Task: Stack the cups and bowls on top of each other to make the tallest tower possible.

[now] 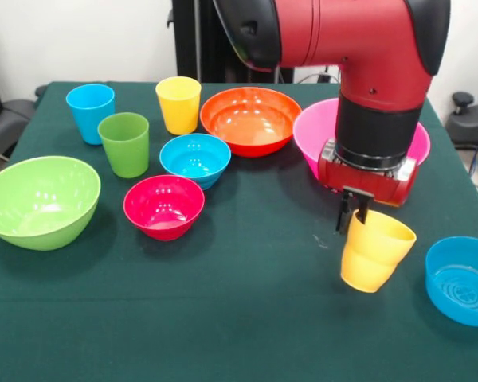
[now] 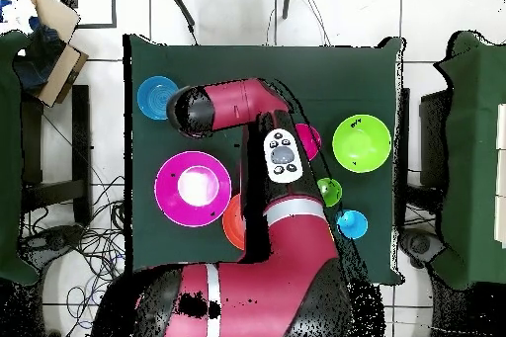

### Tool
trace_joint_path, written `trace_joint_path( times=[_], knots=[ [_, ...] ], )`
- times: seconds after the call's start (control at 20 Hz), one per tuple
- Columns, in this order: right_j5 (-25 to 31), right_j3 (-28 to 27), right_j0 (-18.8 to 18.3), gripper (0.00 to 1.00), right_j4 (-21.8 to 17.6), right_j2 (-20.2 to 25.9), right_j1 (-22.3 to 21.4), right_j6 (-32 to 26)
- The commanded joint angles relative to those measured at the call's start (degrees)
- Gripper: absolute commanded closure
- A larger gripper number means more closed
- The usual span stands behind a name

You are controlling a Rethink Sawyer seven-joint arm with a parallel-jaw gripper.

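My gripper (image 1: 353,215) is shut on the rim of the squat yellow-orange cup (image 1: 374,251), which hangs tilted at the front right. The other cups, light blue (image 1: 90,111), green (image 1: 125,143) and yellow (image 1: 178,103), stand upright at the back left. The bowls sit apart: lime green (image 1: 40,200), red (image 1: 164,205), small blue (image 1: 195,157), orange (image 1: 251,119), pink (image 1: 312,131) behind my arm, and another blue one (image 1: 462,280) at the right edge. No tower shows. In the overhead view my arm hides the gripper; the pink bowl (image 2: 194,187) and lime bowl (image 2: 361,142) show.
A dark green cloth covers the table (image 1: 223,318). The blue bowl on the right lies close to the table's edge. Chairs and cables surround the table in the overhead view.
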Motion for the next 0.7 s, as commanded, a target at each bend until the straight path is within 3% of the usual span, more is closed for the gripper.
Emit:
trace_joint_path(
  times=[0.05,0.4,0.7],
  knots=[
    [9.34,1.06,-0.39,1.0,0.69,1.8,-4.64,-6.61],
    [14.08,0.09,-0.83,1.0,4.2,4.44,-6.24,-6.75],
    [17.38,0.03,-3.03,1.0,11.89,8.25,-4.0,-5.03]
  ],
)
